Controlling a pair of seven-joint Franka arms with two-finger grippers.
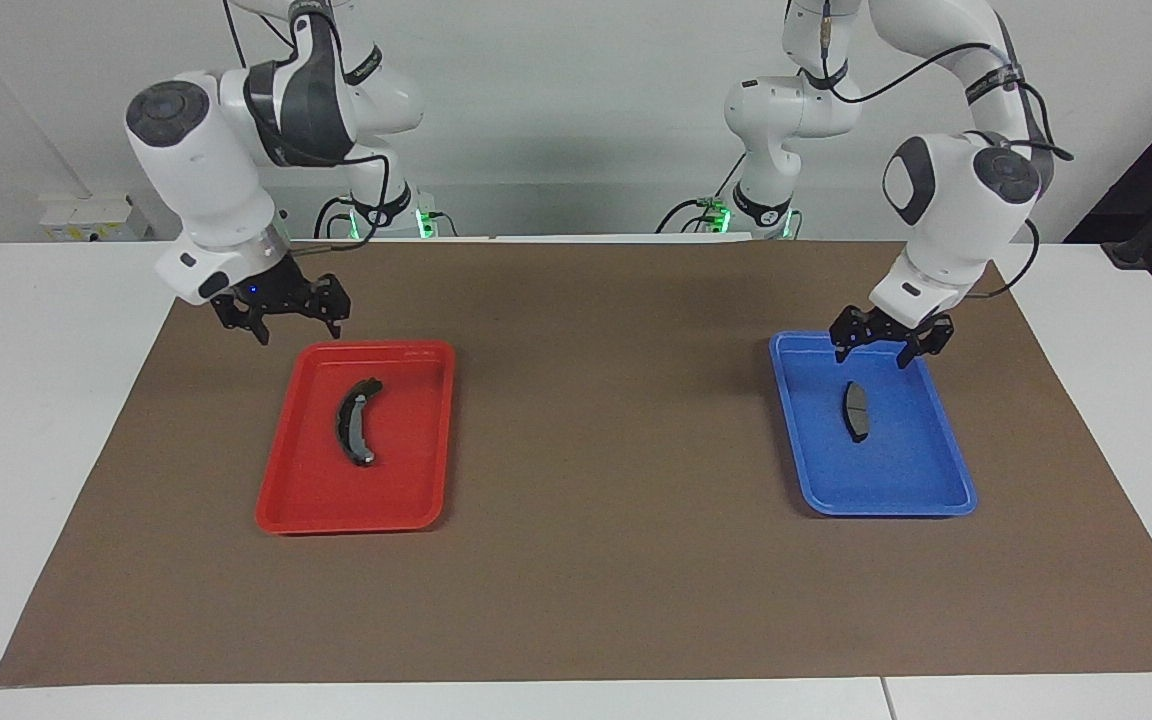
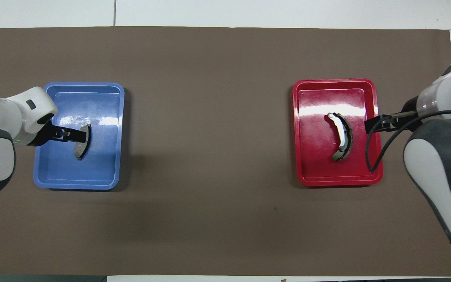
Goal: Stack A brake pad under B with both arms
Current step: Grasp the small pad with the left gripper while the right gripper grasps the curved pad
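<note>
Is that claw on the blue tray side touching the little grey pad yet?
Apart. The facing view shows the left gripper raised above the blue tray's rim, with bare tray between it and the A brake pad.

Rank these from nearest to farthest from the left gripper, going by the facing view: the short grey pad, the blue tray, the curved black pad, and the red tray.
From the left gripper:
1. Blue tray, directly under it.
2. Short grey pad, lying in that tray.
3. Red tray, toward the right arm's end.
4. Curved black pad, in the red tray.

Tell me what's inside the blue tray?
Only the short grey brake pad lies in the blue tray. The left gripper hangs open above it, hiding part of the pad's middle from overhead.
</note>
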